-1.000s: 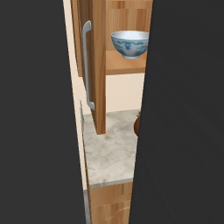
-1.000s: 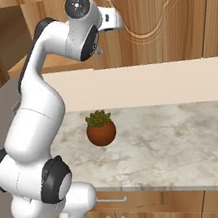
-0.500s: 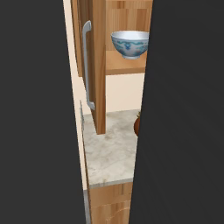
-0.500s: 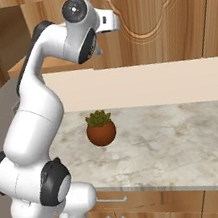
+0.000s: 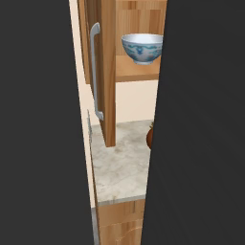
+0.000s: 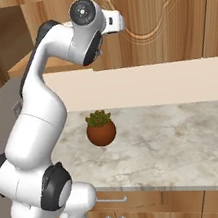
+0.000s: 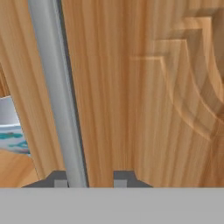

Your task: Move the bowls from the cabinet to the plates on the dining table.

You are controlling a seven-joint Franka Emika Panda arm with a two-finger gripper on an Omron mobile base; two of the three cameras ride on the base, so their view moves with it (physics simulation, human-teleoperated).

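Note:
A white bowl (image 5: 142, 48) with a blue-green pattern stands on the shelf (image 5: 136, 72) of the wooden cabinet (image 6: 155, 16), whose door (image 5: 106, 72) hangs partly open. In the hand view the bowl (image 7: 11, 127) peeks past the door's left edge. My gripper (image 7: 91, 180) is open, and the silver bar handle (image 7: 57, 87) runs down between its fingertips, close to the left one and apart from the right one. In the right base view my hand (image 6: 116, 21) is up against the carved door. The plates and the dining table are out of view.
A terracotta plant pot (image 6: 101, 128) sits on the marble counter (image 6: 177, 139) below the cabinet. Dark panels (image 5: 38, 119) block both sides of the left base view. Drawers with silver handles (image 6: 112, 199) run under the counter edge.
The hand has barely shifted at the door. The door, the bowl and the pot stand as before.

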